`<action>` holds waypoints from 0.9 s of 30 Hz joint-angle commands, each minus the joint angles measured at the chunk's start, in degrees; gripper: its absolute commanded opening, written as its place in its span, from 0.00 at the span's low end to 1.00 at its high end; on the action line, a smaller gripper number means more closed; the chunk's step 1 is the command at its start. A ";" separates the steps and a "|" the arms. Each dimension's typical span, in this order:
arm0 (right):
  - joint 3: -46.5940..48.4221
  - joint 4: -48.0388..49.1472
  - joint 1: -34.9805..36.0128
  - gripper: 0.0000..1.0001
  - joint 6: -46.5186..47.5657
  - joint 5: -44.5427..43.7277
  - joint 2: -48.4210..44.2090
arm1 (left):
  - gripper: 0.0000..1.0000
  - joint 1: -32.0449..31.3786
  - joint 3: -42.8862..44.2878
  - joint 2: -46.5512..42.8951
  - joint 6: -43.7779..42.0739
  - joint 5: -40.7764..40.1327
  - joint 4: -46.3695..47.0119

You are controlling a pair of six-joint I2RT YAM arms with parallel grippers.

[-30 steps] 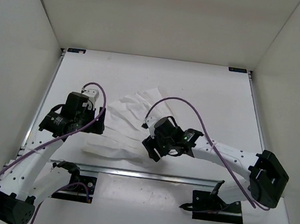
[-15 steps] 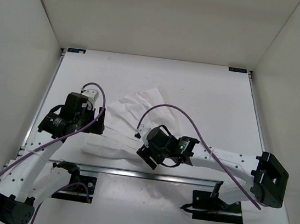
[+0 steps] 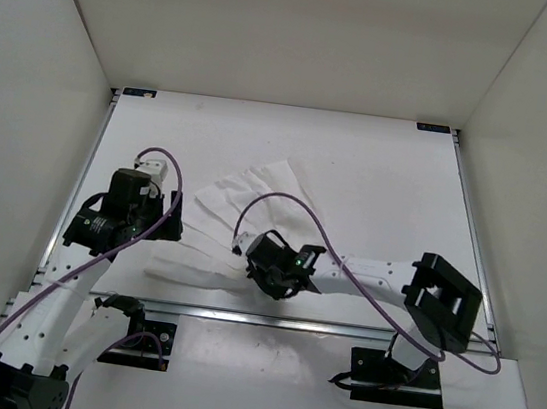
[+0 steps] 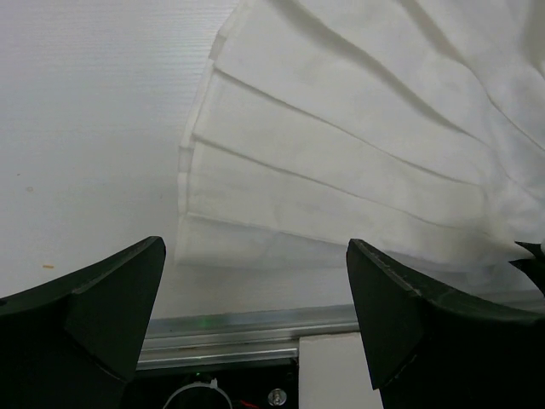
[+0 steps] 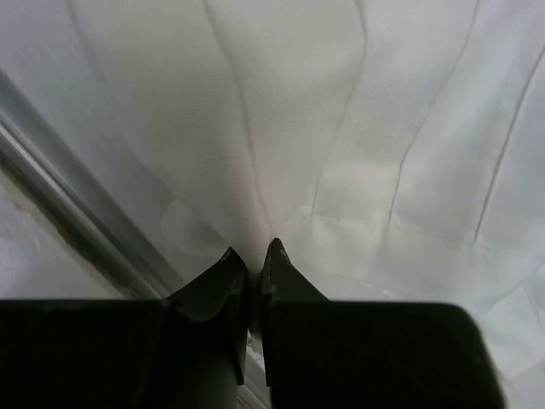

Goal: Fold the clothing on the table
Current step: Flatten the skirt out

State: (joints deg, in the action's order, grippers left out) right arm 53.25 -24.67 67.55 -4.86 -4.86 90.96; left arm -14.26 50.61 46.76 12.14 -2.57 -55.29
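Well, creased clothing [image 3: 238, 205] on table [image 3: 378, 178]

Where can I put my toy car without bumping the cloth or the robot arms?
The far strip of the table, between the clothing and the back wall, is bare. So is the back of the right side, from the clothing to the right rail. The front is crowded: left end effector is above the clothing's left edge and right end effector sits at its near edge.
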 commanded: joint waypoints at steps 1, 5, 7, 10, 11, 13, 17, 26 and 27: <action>11.39 8.57 -6.53 0.00 -2.42 2.82 3.24 | 0.98 3.62 0.10 -3.16 1.22 -2.52 0.36; 35.11 7.17 -11.91 0.00 -4.97 12.59 5.39 | 0.98 5.74 0.28 -5.36 2.62 -4.46 0.27; 37.53 9.79 -13.66 0.00 -7.87 11.73 1.26 | 0.99 5.48 0.63 -5.54 2.89 -4.90 0.18; 27.99 16.21 -20.77 0.00 -16.83 18.11 -8.76 | 0.98 6.00 0.45 -5.89 3.06 -4.90 0.27; 22.21 18.23 -24.45 0.00 -20.33 19.27 -12.35 | 0.99 5.91 0.28 -5.46 3.06 -4.99 0.27; 12.61 20.79 -28.86 0.00 -24.57 23.04 -16.85 | 0.98 5.74 0.37 -5.54 2.80 -4.12 0.35; -8.55 24.22 -36.51 0.00 -30.63 28.68 -23.00 | 0.98 4.95 0.19 -4.75 2.01 -2.01 1.23; -33.12 27.65 -36.25 0.00 -32.84 31.93 -30.31 | 0.59 0.48 -3.57 -7.82 8.48 13.52 11.06; -33.91 27.57 -37.48 0.01 -32.15 32.02 -30.92 | 0.46 -0.49 -5.59 -8.44 11.38 16.95 14.73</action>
State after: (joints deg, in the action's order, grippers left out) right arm 19.09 -3.42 32.27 -36.21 24.36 64.10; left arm -12.16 48.29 41.08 17.12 2.15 -50.00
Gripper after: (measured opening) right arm 0.055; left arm 0.622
